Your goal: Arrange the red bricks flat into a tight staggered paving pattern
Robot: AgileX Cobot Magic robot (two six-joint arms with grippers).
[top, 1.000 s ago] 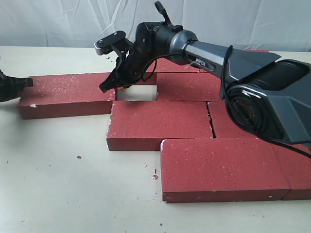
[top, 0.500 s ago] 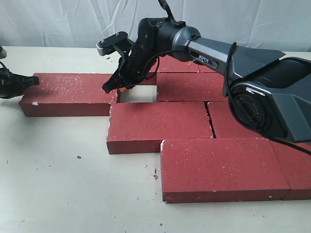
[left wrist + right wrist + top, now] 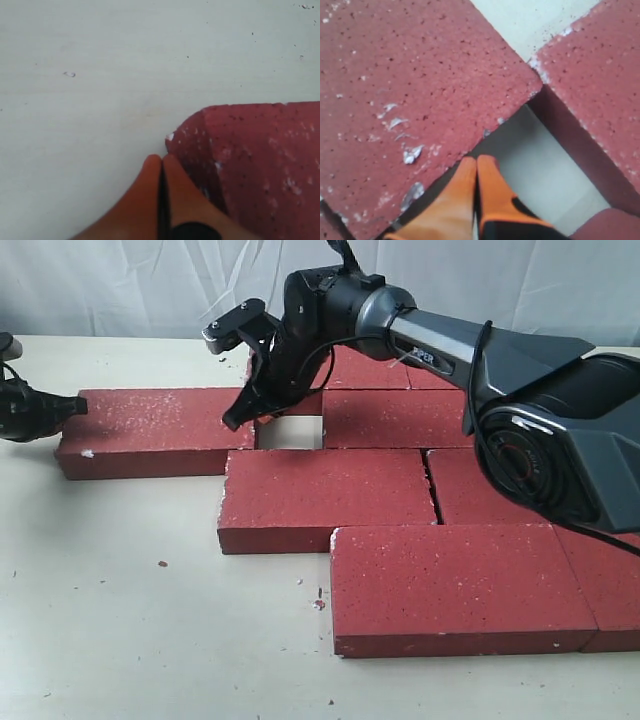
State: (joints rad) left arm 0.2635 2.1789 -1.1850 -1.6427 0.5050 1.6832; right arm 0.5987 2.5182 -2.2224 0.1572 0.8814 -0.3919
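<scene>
Several red bricks lie flat in staggered rows. The loose left brick (image 3: pixel 150 428) sits apart from the back-row brick (image 3: pixel 390 418), with a small gap (image 3: pixel 290 432) of bare table between them. My left gripper (image 3: pixel 72 406) is shut and empty, its tips (image 3: pixel 161 159) against the corner of that brick's (image 3: pixel 260 160) left end. My right gripper (image 3: pixel 240 422) reaches across, shut and empty, with its tip above the gap (image 3: pixel 555 175) beside a speckled brick's edge (image 3: pixel 410 85). Another brick (image 3: pixel 600 75) borders the gap.
A middle-row brick (image 3: pixel 325 498) and a front brick (image 3: pixel 460 585) lie nearer the camera, with more bricks at the right edge (image 3: pixel 610 590) and back (image 3: pixel 365 372). Crumbs (image 3: pixel 318 604) dot the pale table (image 3: pixel 130 620). A white curtain hangs behind.
The left brick has slid to the right and the gap has narrowed. My left gripper moved right with the brick's end. My right gripper shifted slightly right too.
</scene>
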